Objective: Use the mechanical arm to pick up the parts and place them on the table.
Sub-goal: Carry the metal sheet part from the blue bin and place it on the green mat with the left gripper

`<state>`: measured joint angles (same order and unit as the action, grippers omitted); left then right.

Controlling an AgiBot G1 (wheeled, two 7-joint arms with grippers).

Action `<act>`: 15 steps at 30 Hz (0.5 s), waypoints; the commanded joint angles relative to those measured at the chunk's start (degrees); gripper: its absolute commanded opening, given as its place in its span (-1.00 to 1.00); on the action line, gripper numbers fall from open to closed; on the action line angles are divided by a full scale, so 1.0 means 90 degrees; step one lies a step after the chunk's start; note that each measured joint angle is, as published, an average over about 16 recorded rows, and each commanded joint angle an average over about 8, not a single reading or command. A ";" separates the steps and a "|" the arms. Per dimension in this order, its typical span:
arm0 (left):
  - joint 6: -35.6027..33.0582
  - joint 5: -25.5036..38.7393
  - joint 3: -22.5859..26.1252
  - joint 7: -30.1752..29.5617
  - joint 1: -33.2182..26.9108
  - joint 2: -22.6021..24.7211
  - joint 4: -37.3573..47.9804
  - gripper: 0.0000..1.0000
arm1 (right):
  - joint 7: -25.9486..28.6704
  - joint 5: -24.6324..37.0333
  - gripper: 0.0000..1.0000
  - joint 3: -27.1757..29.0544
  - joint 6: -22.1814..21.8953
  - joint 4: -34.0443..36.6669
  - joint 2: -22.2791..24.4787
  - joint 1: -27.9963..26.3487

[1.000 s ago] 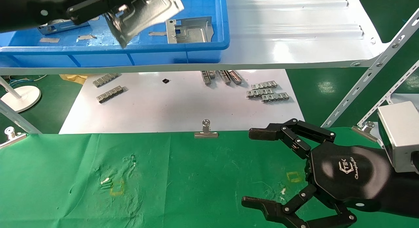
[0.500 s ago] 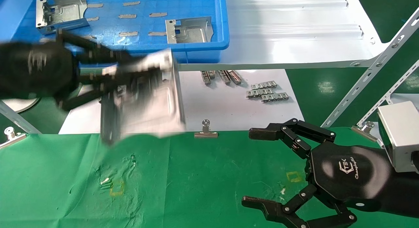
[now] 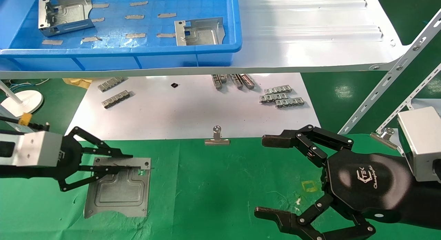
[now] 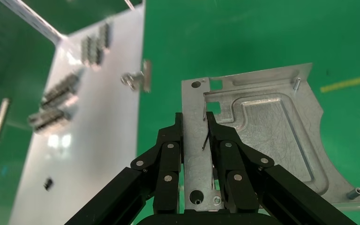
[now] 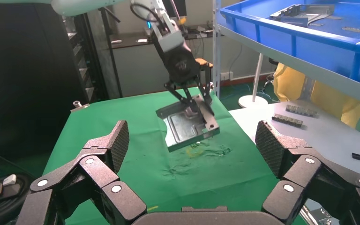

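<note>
My left gripper (image 3: 132, 163) is shut on the folded edge of a shiny silver part (image 3: 119, 191) at the front left of the green table (image 3: 220, 185). The left wrist view shows both fingers (image 4: 218, 136) pinching the upright flange of the part (image 4: 267, 126). In the right wrist view, the part (image 5: 187, 124) hangs tilted, low over the cloth. Two more parts, one on the left (image 3: 65, 12) and one on the right (image 3: 200, 31), lie in the blue bin (image 3: 137, 50). My right gripper (image 3: 260, 176) is parked open and empty at the front right.
A white board (image 3: 179, 112) beyond the cloth carries small grey linked strips (image 3: 282, 97). A binder clip (image 3: 217, 138) pins the cloth's far edge. The bin stands on a white shelf (image 3: 310, 36) with slanted metal struts (image 3: 396, 71) at the right.
My left arm swung the part from over the blue bin down to the front-left of the green cloth. The right arm has not moved.
</note>
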<state>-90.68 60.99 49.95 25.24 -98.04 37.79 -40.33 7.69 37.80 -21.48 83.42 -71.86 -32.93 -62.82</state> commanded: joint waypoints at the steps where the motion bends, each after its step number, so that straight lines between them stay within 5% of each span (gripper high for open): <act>1: 0.0003 0.0137 0.0172 0.0197 -0.0020 0.0067 0.0211 -1.00 | 0.0000 0.0000 1.00 0.0000 0.0000 0.0000 0.0000 0.0000; 10: 0.0070 0.0348 0.0617 0.0998 0.0058 0.0425 0.1259 -0.92 | 0.0000 0.0000 1.00 0.0000 0.0000 0.0000 0.0000 0.0000; 15: 0.0086 0.0406 0.0731 0.1624 0.0119 0.0653 0.1882 0.17 | 0.0000 0.0000 1.00 -0.0001 0.0000 0.0000 0.0000 0.0000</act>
<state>-89.74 64.70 56.48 39.76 -97.05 43.60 -23.66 7.69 37.80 -21.49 83.42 -71.86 -32.93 -62.83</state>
